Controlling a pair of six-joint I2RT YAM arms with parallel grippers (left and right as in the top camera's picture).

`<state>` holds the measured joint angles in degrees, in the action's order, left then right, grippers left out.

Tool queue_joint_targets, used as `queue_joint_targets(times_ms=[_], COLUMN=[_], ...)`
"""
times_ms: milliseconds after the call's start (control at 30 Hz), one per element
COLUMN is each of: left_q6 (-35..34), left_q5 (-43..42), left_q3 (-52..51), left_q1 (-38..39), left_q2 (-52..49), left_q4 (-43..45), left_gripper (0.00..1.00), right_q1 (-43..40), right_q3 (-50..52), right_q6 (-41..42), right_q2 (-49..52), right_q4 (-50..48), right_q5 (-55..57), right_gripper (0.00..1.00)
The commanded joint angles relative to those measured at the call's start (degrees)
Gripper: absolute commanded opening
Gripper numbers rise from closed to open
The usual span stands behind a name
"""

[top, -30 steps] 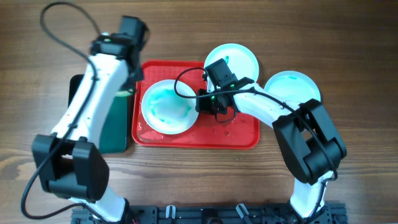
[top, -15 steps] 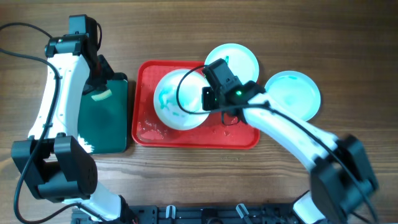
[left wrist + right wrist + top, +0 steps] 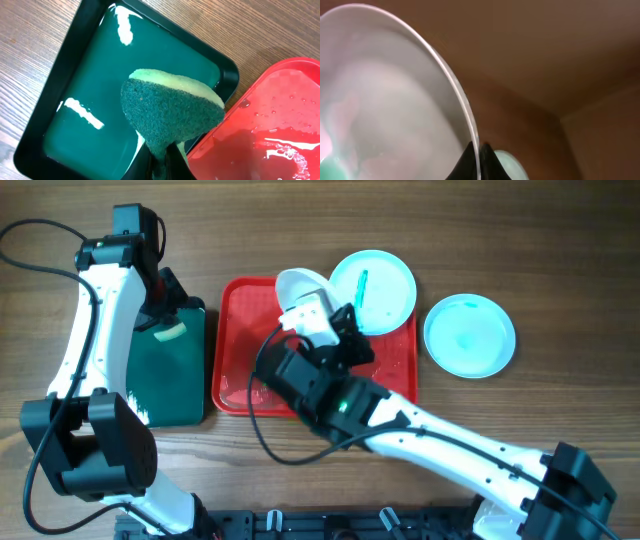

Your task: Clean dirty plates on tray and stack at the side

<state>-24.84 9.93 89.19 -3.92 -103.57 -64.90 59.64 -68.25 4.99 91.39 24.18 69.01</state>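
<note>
**A:** What worries you first?

**B:** The right gripper [image 3: 479, 155]. Its jaws are closed tight on the bare rim of one plate [image 3: 300, 288], and nothing else holds it. The plate is tipped steeply on edge above the far half of the red tray [image 3: 235, 385]. The tray looks wet, so I'd guess the rim is slick, and a quick swing could slide the plate out of the pinch.

**A:** And if it goes?

**B:** It drops onto the tray, or it clips the smeared plate [image 3: 375, 280] just beside it, which lies over the tray's far right corner.

**A:** The other arm?

**B:** The left gripper [image 3: 162, 162] is clamped on the upper end of a green-and-yellow sponge [image 3: 170, 112]. The sponge hangs over the dark green tray [image 3: 229, 75] of liquid, left of the red one. Pinched by so little, it could twist or pull loose under a hard wipe. It could also drip on the bench [image 3: 560, 240] on the way across.

**A:** Anything farther out?

**B:** The third plate [image 3: 470, 335] lies flat on the bench, right of the red tray and apart from it. A plate set on it off-centre could leave the stack crooked.

**A:** Count it up.

**B:** Three plates: one held, one at the tray corner, one on the bench. Two trays, one sponge, and two grippers, both closed on something.
</note>
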Motion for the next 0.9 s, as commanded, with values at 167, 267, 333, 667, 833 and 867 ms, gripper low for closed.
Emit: queue_joint_targets(times_ms=[167, 267, 333, 667, 833, 867], left_q6=[-1.14, -1.14, -1.14, -1.14, -1.14, -1.14], left_q5=[-0.52, -0.52, -0.52, -0.52, -0.52, -0.52], left_q3=[0.07, 0.07, 0.07, 0.07, 0.07, 0.07], left_q1=[-0.11, -0.11, -0.11, -0.11, -0.11, -0.11], left_q2=[-0.48, -0.48, -0.48, -0.48, -0.48, -0.48], left_q4=[0.15, 0.15, 0.15, 0.15, 0.15, 0.15], left_gripper=[0.04, 0.04, 0.04, 0.04, 0.04, 0.04], right_q1=[2.56, 2.56, 2.56, 2.56, 2.54, 2.54], right_q3=[-0.37, -0.37, -0.37, 0.39, 0.39, 0.39], right_q6=[-15.5, -15.34, -15.34, -7.67, 5.25, 6.75], right_q2=[-0.5, -0.5, -0.5, -0.5, -0.5, -0.5], right_q4=[-11.67, -12.24, -12.22, -8.02, 1.7, 2.78], right_q5=[16.15, 16.11, 15.65, 7.76, -0.13, -1.55], right_gripper=[0.04, 0.04, 0.04, 0.04, 0.04, 0.04])
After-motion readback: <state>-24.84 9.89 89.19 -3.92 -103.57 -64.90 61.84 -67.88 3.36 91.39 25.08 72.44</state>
